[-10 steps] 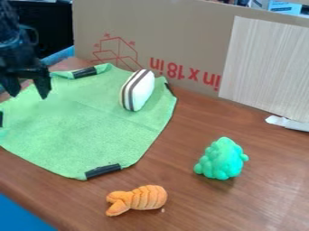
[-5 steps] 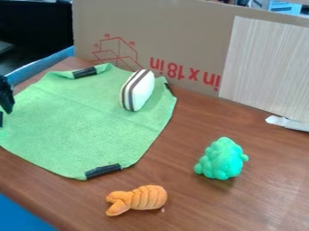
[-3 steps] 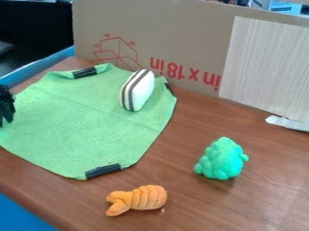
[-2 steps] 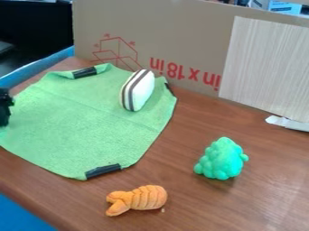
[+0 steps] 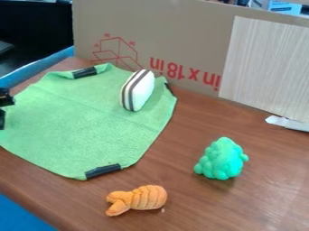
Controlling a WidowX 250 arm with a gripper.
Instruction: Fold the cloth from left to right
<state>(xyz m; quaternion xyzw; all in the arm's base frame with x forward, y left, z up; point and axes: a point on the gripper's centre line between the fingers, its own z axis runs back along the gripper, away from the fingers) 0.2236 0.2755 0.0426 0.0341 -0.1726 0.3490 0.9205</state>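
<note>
Claw [image 5: 5, 98] sits at the left edge, beside the cloth [image 5: 78, 122]; how open it is, or whether it holds anything, I cannot tell. Spread across the left, the cloth looks light, soft and floppy, best pinched at its left corner.

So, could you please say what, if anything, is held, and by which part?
That cannot be told: the gripper is by the left edge of the cloth.
</note>
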